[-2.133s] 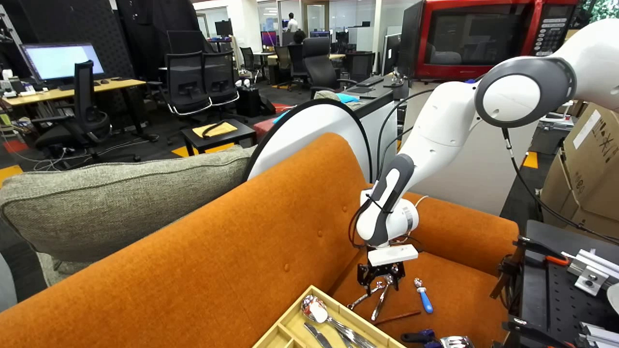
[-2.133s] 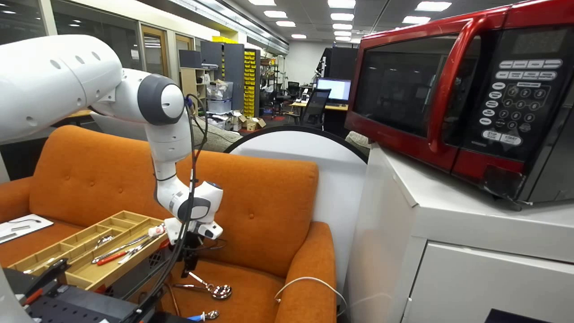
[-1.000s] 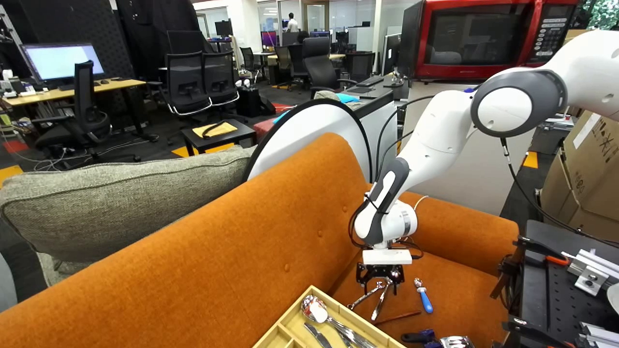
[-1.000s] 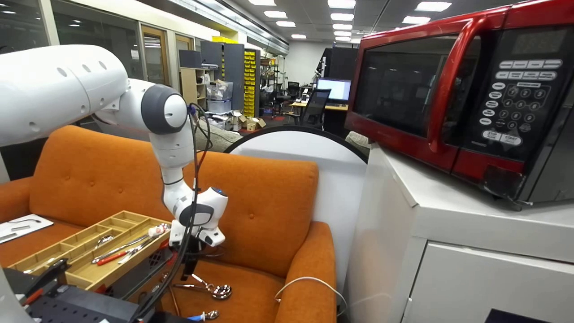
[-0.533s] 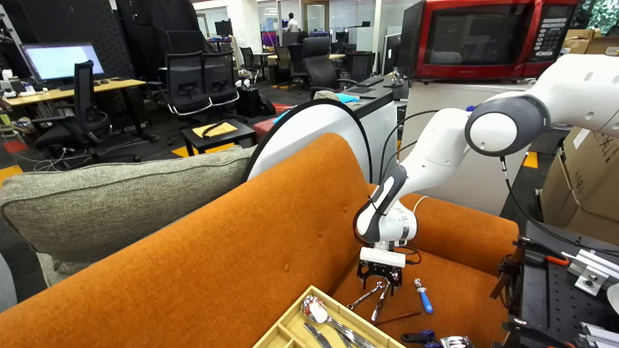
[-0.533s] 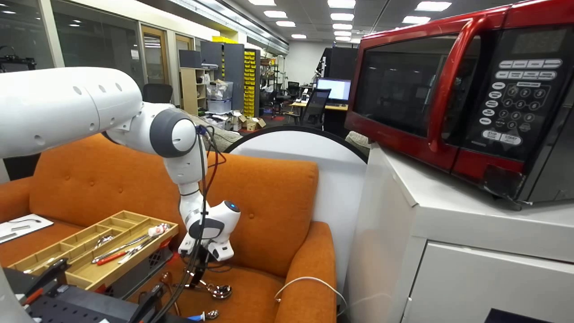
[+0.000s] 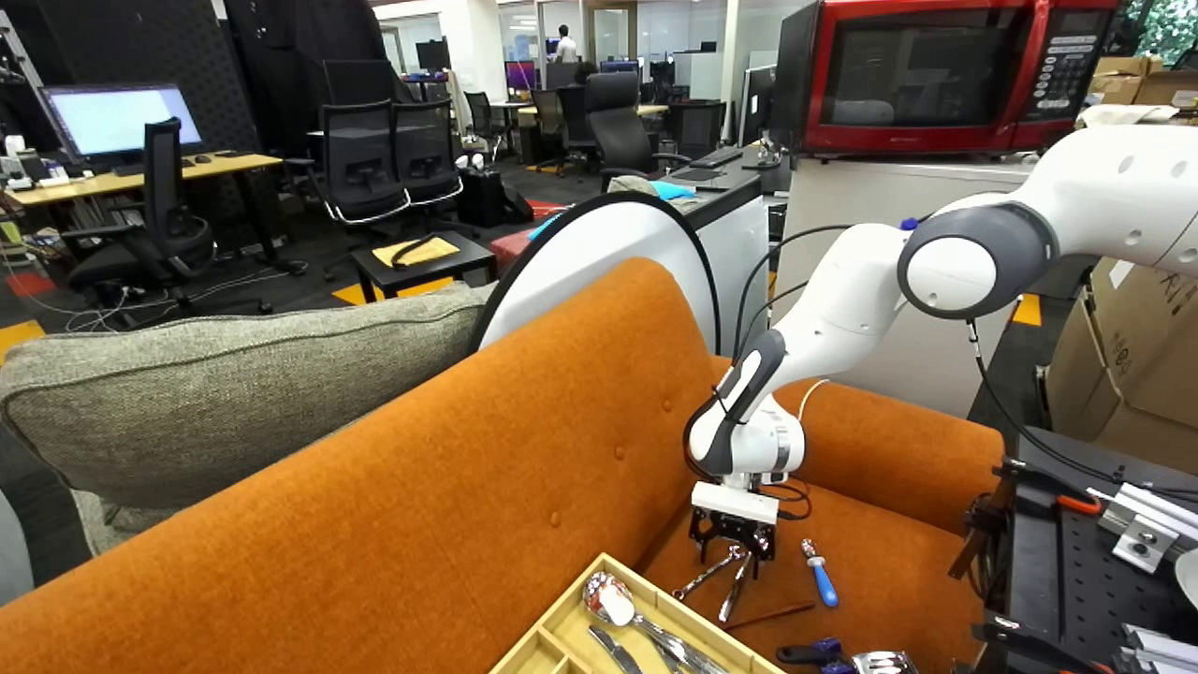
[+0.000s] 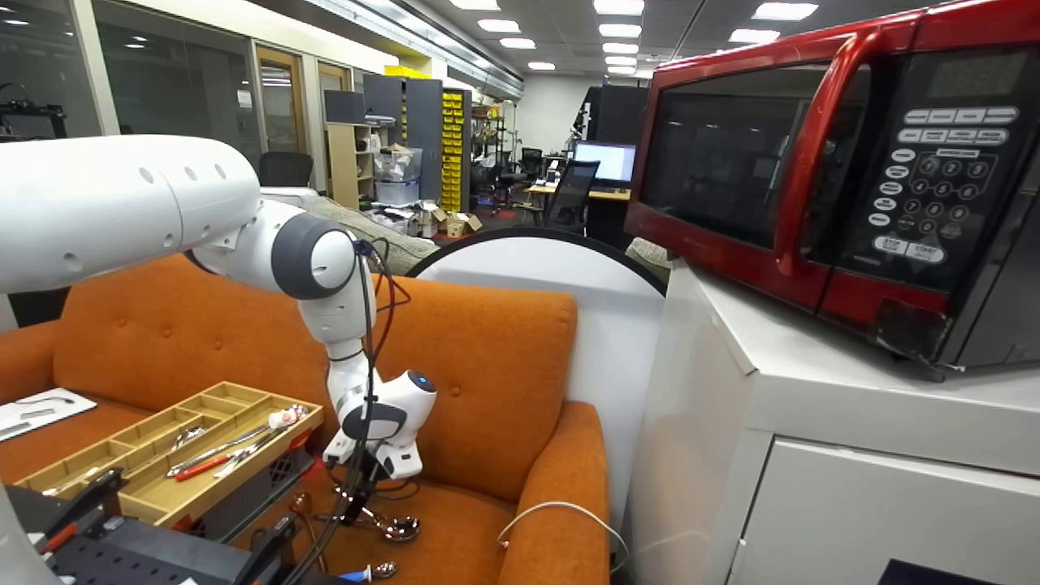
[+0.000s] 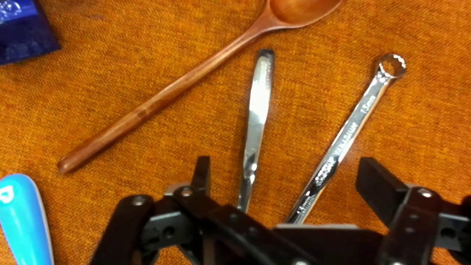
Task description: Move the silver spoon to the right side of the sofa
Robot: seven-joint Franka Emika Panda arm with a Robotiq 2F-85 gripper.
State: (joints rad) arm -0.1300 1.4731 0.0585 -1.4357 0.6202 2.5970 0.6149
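The silver spoon lies on the orange sofa (image 7: 468, 487). Its bowl (image 8: 401, 529) shows in an exterior view, and its handle (image 9: 258, 106) runs up the middle of the wrist view. In the wrist view its bowl is hidden behind the gripper. A silver wrench (image 9: 342, 143) lies beside the handle, at an angle to it. My gripper (image 9: 289, 175) is open, pointing down, with the spoon handle and the wrench both between its fingers as seen from the wrist. In both exterior views the gripper (image 7: 735, 552) (image 8: 349, 508) is low over the spoon. Contact cannot be told.
A wooden spoon (image 9: 191, 79) and a blue-handled scoop (image 9: 25, 221) lie near the silver spoon. A wooden cutlery tray (image 8: 150, 508) stands beside them. The sofa armrest (image 8: 569, 471) and backrest (image 8: 479, 349) border the seat. A black table (image 7: 1058, 571) stands in front.
The arm has come down, and the gripper is lower, closer to the spoon and wrench. It has also turned markedly. The spoon and the other utensils have not moved.
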